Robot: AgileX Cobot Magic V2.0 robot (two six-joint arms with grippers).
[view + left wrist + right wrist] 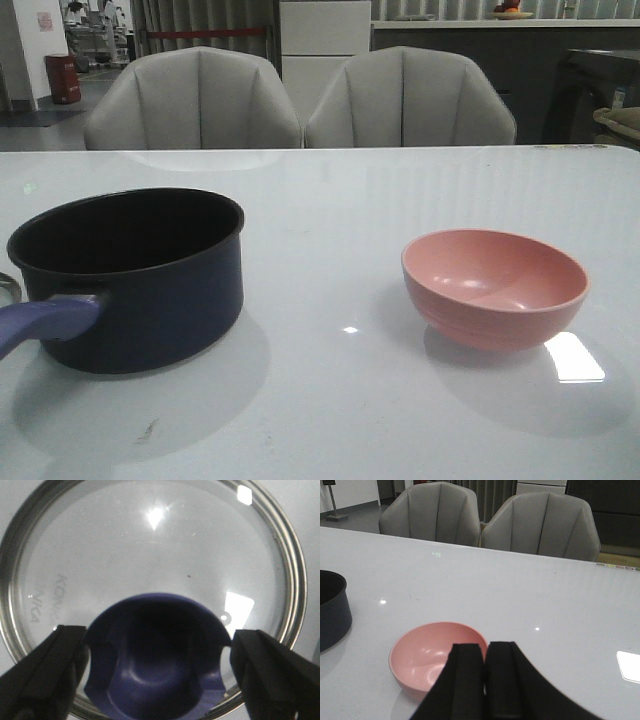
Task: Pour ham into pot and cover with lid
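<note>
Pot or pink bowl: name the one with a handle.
The pot, the dark navy vessel on the left of the front view, has a blue-purple straight handle. The pink bowl, to its right, is a plain round bowl without one.

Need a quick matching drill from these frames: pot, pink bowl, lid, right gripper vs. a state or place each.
Things:
1. pot
2. pink bowl
3. lid
4. right gripper

States:
A. fingers shut, holding nothing
B. between the left gripper's open fingers, at the knob
C. empty, on the table's right side
D. uncovered, handle toward the camera

Pairs: 1-D, 2-C, 3-B, 4-A
</note>
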